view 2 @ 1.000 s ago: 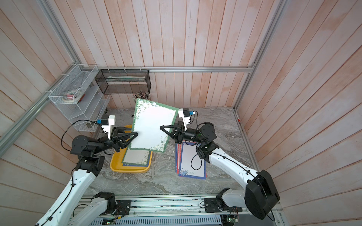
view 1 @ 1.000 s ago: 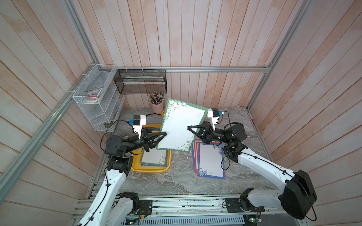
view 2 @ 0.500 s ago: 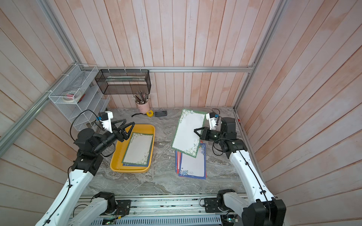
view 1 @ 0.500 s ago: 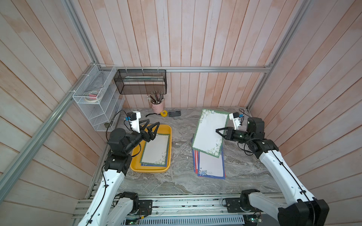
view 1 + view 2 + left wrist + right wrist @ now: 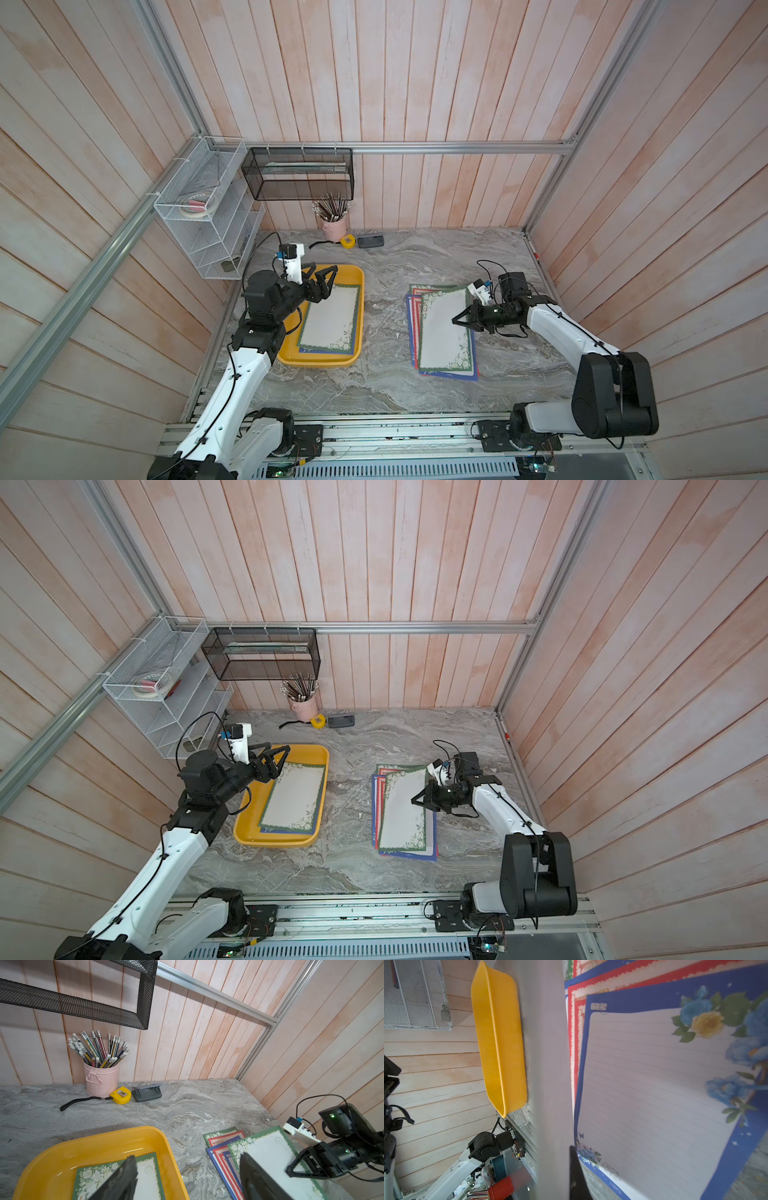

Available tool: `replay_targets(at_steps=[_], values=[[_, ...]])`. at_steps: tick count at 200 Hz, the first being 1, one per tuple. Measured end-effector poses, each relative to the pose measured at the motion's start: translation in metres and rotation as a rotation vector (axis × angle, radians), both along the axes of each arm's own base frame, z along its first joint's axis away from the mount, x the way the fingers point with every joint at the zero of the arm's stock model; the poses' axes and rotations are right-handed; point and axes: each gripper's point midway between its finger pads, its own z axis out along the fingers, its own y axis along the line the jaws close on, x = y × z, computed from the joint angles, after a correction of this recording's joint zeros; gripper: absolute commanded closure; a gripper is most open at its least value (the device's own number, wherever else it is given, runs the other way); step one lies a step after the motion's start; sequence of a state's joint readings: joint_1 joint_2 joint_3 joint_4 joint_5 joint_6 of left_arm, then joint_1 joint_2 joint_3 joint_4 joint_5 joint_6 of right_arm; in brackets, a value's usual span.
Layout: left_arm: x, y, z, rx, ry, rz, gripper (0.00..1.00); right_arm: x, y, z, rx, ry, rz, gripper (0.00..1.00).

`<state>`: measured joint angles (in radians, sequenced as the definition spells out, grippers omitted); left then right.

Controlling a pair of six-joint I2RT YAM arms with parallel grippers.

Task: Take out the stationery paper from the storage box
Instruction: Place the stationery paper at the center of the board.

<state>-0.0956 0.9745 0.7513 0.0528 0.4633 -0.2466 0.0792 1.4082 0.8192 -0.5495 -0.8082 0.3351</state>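
Left gripper (image 5: 325,272) hovers over the far end of the yellow tray (image 5: 319,360), jaws spread wide, nothing between them. Right gripper (image 5: 457,322) is closed on the right-hand long edge of a green-bordered sheet (image 5: 442,328), which lies on or just over the pile of sheets (image 5: 412,328) on the table (image 5: 382,266), well apart from the tray. I cannot tell whether it rests fully on the pile. The right wrist view shows the held sheet edge-on as a blurred grey band, with a blue-bordered sheet (image 5: 654,1084) flat beneath. Paper left in the tray: a top tray sheet (image 5: 330,318) with a green floral border, and a blue edge showing under it at the near end, so at least two remain. Handling judgement: the sheets are thin, very light and fairly stiff, so one held by a single edge should stay nearly flat. They look smooth and likely slide over each other, so a pinch may bring up two at once. They lie flat on the tray floor, leaving little for a finger to get under. The best hold seems to be the far short edge or a far corner, where bare yellow floor shows beyond the paper. Pinch only the printed margin, lightly. Hard squeezing or dragging against the tray wall would probably crease it.
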Motion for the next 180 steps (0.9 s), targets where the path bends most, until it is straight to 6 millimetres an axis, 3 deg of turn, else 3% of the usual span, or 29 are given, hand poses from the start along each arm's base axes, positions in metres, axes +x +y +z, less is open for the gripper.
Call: replay_targets(at_steps=[19,92,109,139,180], values=[[0.000,0.001,0.001,0.000,-0.003,0.004,0.21,-0.003,-0.005,-0.014,-0.031,0.037,-0.013,1.00],[0.002,0.006,0.003,0.003,-0.015,0.016,0.21,-0.005,-0.028,-0.050,-0.203,0.115,-0.057,0.83],[0.003,0.007,0.001,0.013,-0.013,0.021,0.21,-0.005,-0.033,-0.056,-0.239,0.124,-0.059,0.75],[0.008,0.011,-0.011,0.039,0.020,0.049,0.22,0.000,-0.044,-0.059,-0.309,0.123,-0.087,0.43],[0.026,0.026,-0.049,0.112,0.153,0.131,0.22,0.015,-0.067,-0.046,-0.444,0.059,-0.163,0.28]])
